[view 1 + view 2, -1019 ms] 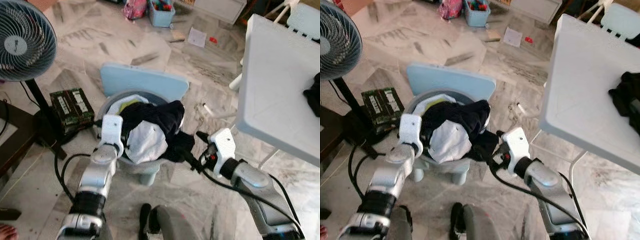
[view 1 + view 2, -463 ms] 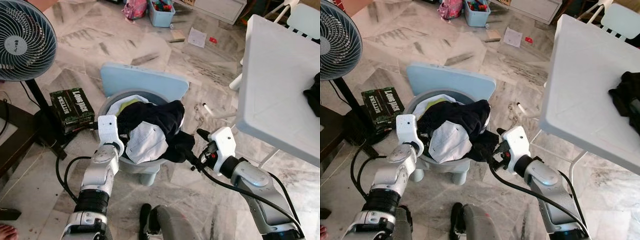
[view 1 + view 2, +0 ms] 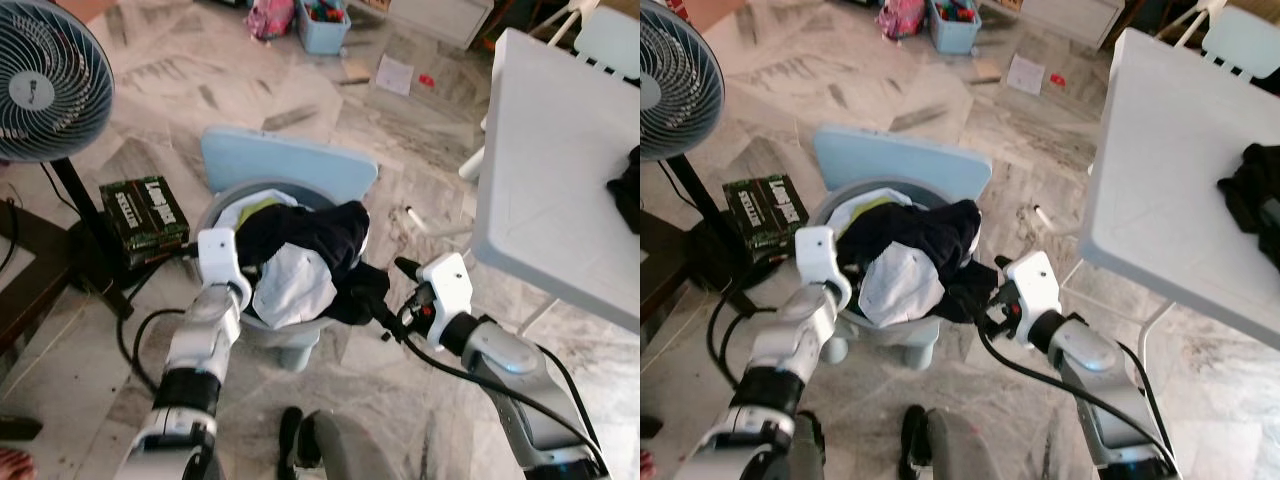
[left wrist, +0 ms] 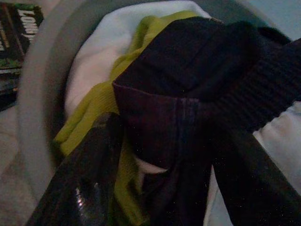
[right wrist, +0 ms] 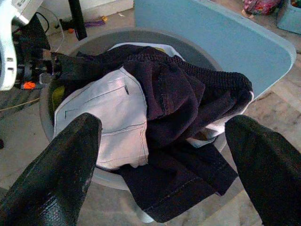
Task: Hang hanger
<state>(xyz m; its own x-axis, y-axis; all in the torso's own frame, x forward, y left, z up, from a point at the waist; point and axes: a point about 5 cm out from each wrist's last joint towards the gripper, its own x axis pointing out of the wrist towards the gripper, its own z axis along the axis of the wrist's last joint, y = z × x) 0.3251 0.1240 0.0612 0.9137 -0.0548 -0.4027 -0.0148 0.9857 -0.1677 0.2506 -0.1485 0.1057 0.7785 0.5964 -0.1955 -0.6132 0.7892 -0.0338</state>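
I've got the white table (image 3: 560, 150) off to the right of my right gripper (image 5: 162, 155), and straight ahead of its wide-spread fingers sits the grey laundry basket (image 5: 101, 44), heaped with a dark garment (image 5: 188, 94) over a white one (image 5: 101, 117). My left gripper (image 4: 160, 179) is down in that pile, fingers parted around the dark cloth with yellow-green fabric (image 4: 101, 101) beside; I can't make out a hanger anywhere.

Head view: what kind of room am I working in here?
Most likely a lived-in room of a home: a marble-tiled floor, a standing fan, a white table, and a laundry basket heaped with clothes.
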